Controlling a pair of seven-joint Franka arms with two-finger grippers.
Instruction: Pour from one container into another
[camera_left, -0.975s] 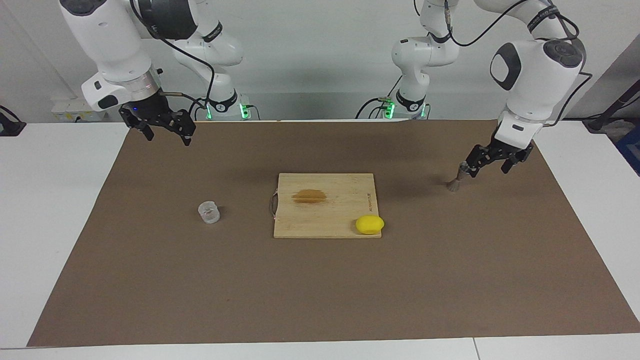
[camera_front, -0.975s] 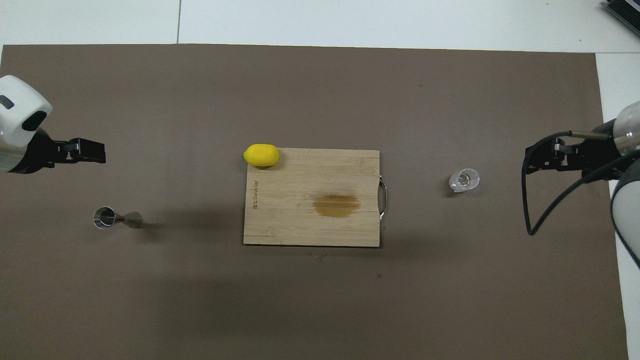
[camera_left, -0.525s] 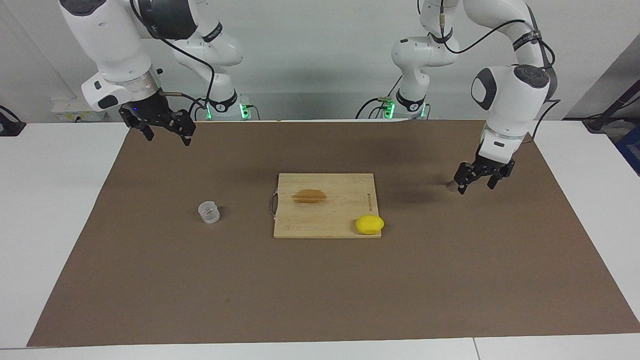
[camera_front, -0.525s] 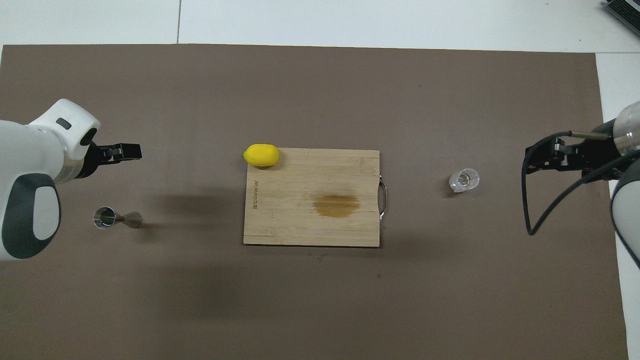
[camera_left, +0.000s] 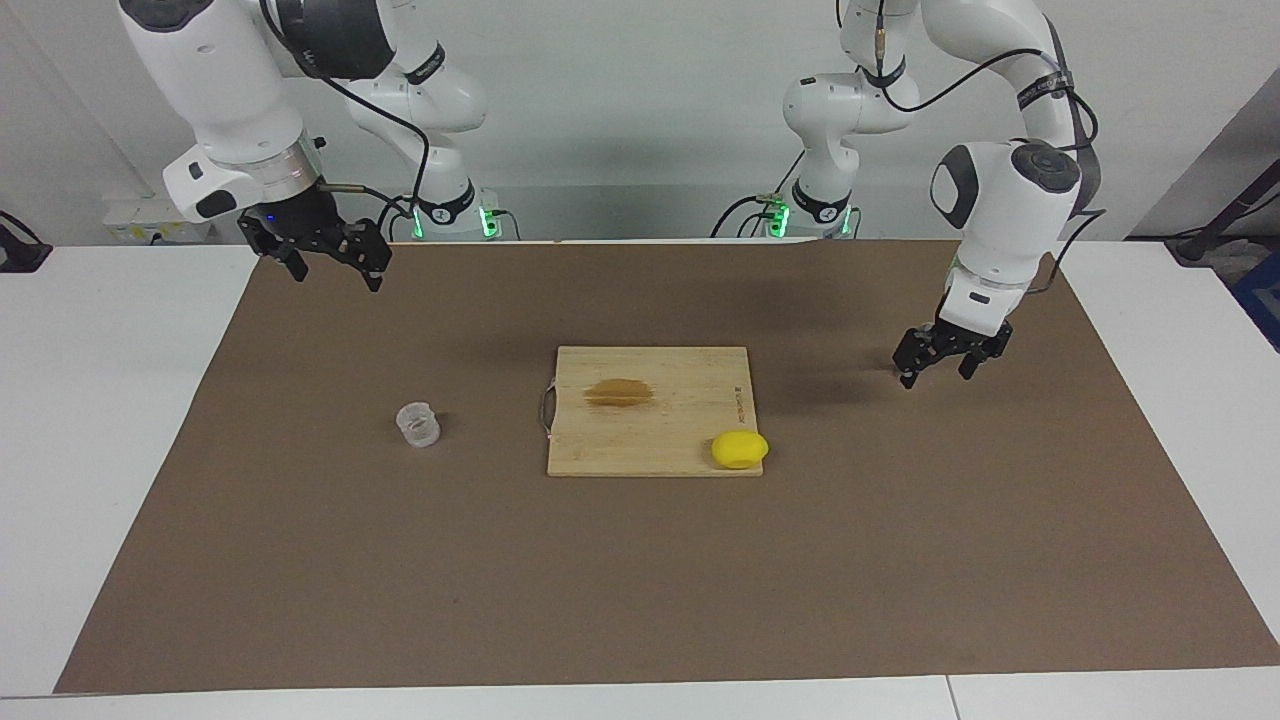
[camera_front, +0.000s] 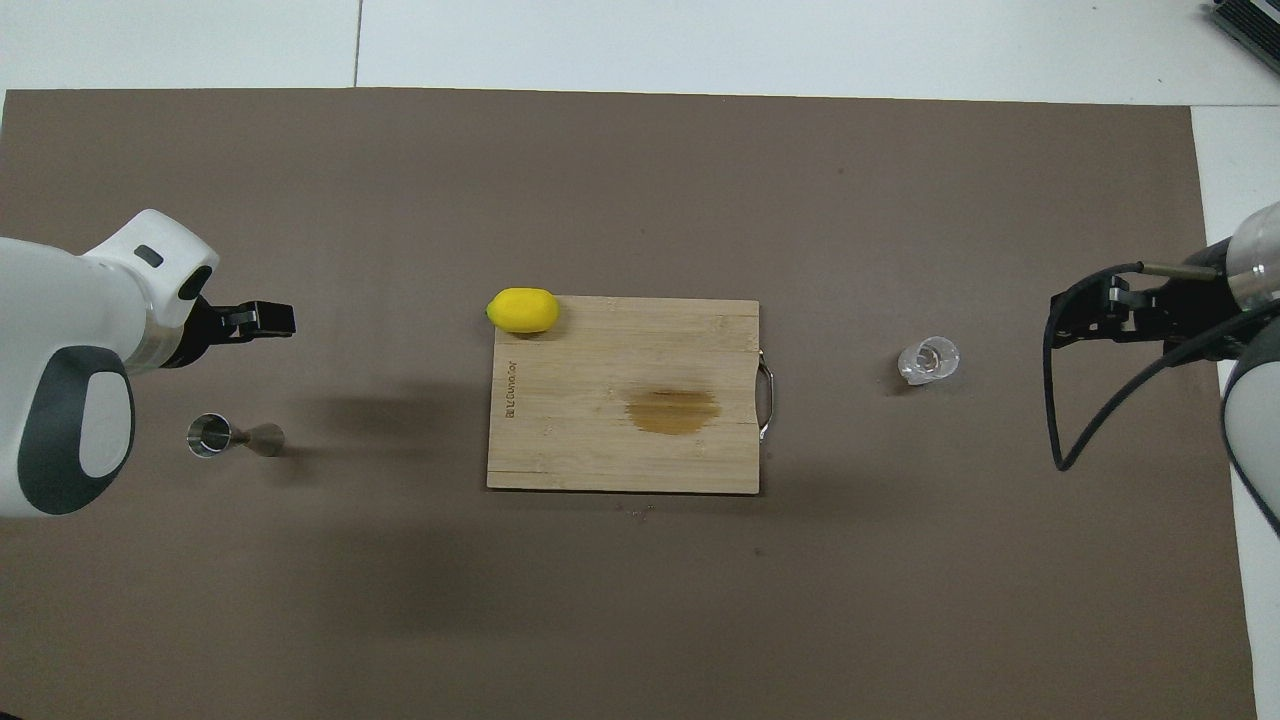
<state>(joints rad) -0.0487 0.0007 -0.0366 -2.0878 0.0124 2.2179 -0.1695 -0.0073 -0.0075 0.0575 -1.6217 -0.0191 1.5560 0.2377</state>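
Observation:
The clear plastic cup (camera_left: 418, 424) (camera_front: 928, 360) stands on the brown mat toward the right arm's end, beside the cutting board. The metal jigger (camera_front: 235, 437) stands on the mat toward the left arm's end. In the facing view my left gripper hides it. My left gripper (camera_left: 935, 375) (camera_front: 272, 318) hangs open well above the mat close by the jigger, holding nothing. My right gripper (camera_left: 337, 277) (camera_front: 1062, 328) waits open and empty in the air over the mat's edge at its own end, well apart from the cup.
A wooden cutting board (camera_left: 680, 430) (camera_front: 600, 450) with a brown stain and a metal handle lies mid-table. A yellow lemon (camera_left: 740, 449) (camera_front: 523, 310) sits at its corner toward the left arm's end. The brown mat (camera_left: 640, 580) covers most of the white table.
My left arm has swung in toward the cutting board and dropped lower, so its gripper now covers the jigger in the facing view. The right arm, cup and jigger have not moved.

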